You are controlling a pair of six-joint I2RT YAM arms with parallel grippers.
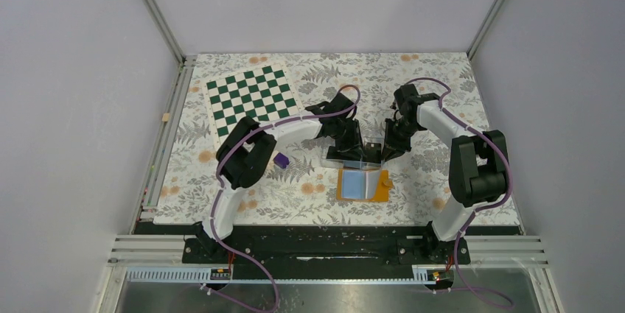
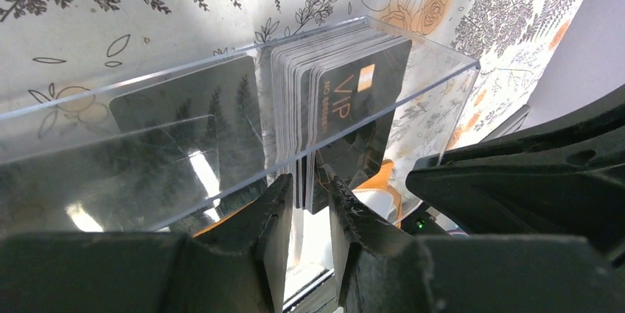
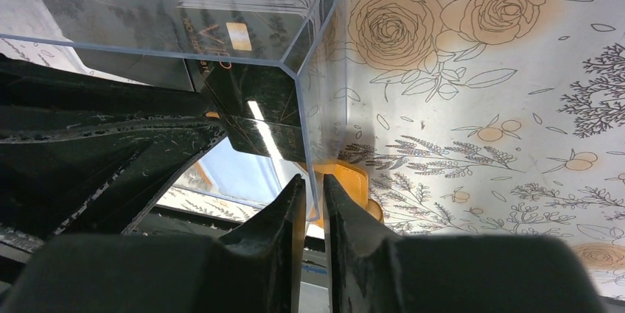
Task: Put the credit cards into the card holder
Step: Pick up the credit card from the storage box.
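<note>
The credit cards (image 2: 346,99) are a stack of thin black cards standing upright at one end of a clear plastic box (image 2: 147,143); the front card reads VIP. My left gripper (image 2: 304,184) is over the box, its jaws narrowly apart around the top edges of a few cards. My right gripper (image 3: 315,180) is shut on the box's end wall (image 3: 322,107), with the cards (image 3: 250,4) just inside. The card holder (image 1: 379,188) lies open on the table just in front of the box, its light blue pockets up. Its orange edge shows under the right fingers (image 3: 354,180).
A green and white checkerboard mat (image 1: 250,99) lies at the back left. A small purple object (image 1: 281,159) sits beside the left arm's elbow. Grey enclosure walls stand on both sides and at the back. The floral tablecloth (image 1: 442,85) covers the table.
</note>
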